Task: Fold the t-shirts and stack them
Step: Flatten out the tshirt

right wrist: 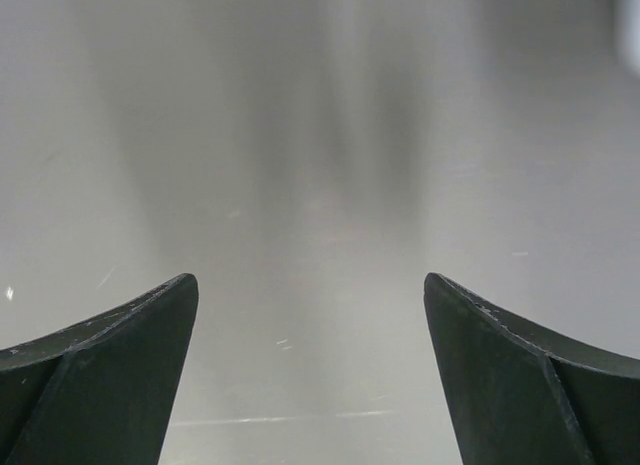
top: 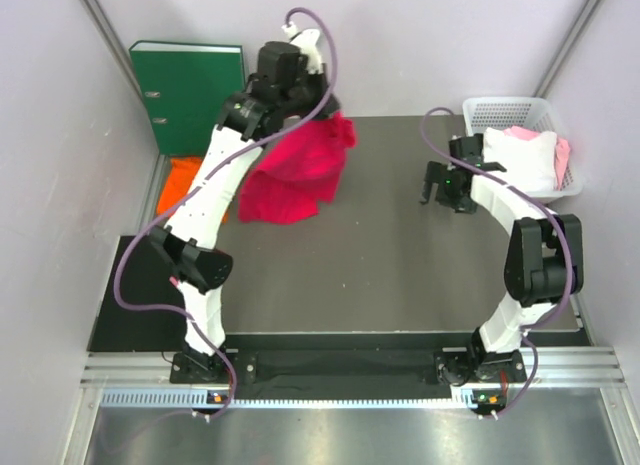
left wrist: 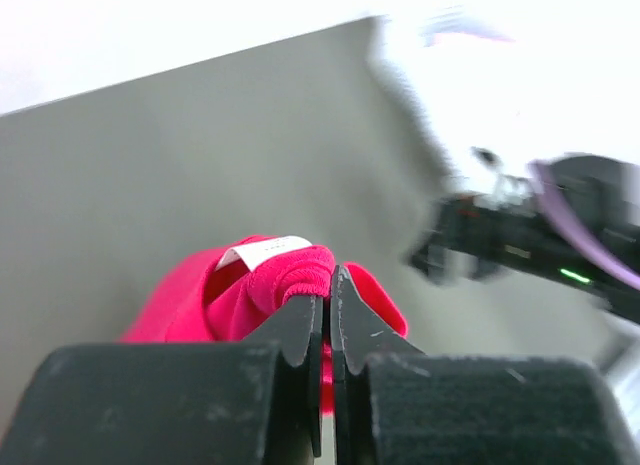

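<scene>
Over the bench (top: 400, 275) just left of centre, we see the crimson-pink t-shirt (top: 300, 170) hanging lengthwise down from its collar, clenched in the left pincer (left wrist: 328, 285) nr the label (left wrist: 265, 250); right pincer (top: 436, 192), spread & empty, sits well apart to its right.

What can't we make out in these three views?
Top view: bright orange cloth t-shirt mostly hidden behind the left arm; fold state unreadable.
Top view: the wrist covers the left gripper; the left wrist view shows it shut on the crimson-pink cloth t-shirt, only a bunched bit visible.
Top view: white plastic basket partly behind the right arm; cloth count unclear.
Right wrist view: only blurred grey table between the fingers of the open right gripper.
</scene>
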